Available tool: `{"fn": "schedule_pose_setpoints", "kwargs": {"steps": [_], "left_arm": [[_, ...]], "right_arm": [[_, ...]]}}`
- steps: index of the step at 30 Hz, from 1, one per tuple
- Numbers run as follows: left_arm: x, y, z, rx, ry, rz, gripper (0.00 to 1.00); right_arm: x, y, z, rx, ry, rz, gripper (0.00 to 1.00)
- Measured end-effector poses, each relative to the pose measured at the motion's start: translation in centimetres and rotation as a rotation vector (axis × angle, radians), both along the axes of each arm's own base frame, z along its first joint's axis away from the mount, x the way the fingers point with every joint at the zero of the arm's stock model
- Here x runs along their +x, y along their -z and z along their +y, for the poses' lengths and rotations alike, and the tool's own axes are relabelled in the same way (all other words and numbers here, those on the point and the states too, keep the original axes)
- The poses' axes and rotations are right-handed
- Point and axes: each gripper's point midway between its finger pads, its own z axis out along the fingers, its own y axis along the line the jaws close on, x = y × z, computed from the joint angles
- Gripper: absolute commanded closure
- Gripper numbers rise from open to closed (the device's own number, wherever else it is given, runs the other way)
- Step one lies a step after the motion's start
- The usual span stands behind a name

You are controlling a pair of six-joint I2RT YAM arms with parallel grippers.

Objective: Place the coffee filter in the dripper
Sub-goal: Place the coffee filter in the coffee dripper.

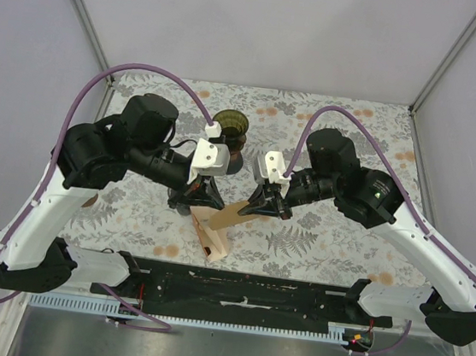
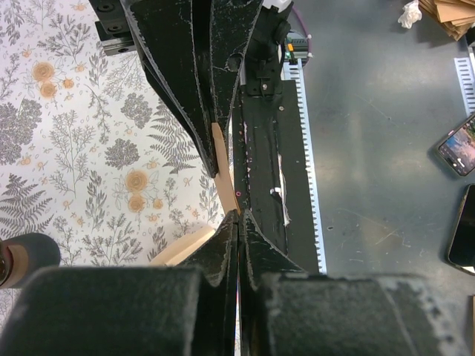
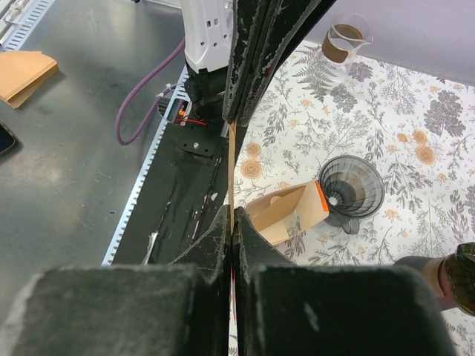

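Note:
A flat brown coffee filter hangs between my two grippers above the table's near middle. My left gripper is shut on its left end; in the left wrist view the filter runs edge-on into my closed jaws. My right gripper is shut on its right end; in the right wrist view the thin filter edge enters my closed jaws. The dark, see-through dripper stands upright beneath my left gripper, empty, and also shows in the right wrist view.
An open brown pack of filters lies on the floral cloth below the grippers, its orange-edged end near the dripper. A glass carafe stands toward the far left. A dark cylinder stands behind both grippers.

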Motion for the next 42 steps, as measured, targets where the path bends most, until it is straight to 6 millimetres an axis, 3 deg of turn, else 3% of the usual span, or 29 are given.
{"fn": "schedule_pose_setpoints", "kwargs": {"steps": [12, 24, 35, 42], "left_arm": [[1.2, 0.4, 0.2, 0.027, -0.058, -0.037, 0.98], [1.3, 0.8, 0.2, 0.038, -0.058, -0.028, 0.98], [1.2, 0.9, 0.3, 0.039, -0.058, -0.027, 0.84], [1.8, 1.3, 0.4, 0.056, -0.085, -0.04, 0.9]], "right_arm": [[-0.1, 0.1, 0.0, -0.004, -0.001, 0.001, 1.0], [0.5, 0.4, 0.2, -0.019, 0.029, 0.009, 1.0], [1.3, 0.4, 0.4, -0.032, 0.075, 0.013, 1.0], [1.4, 0.1, 0.5, -0.029, 0.084, 0.018, 1.0]]}}
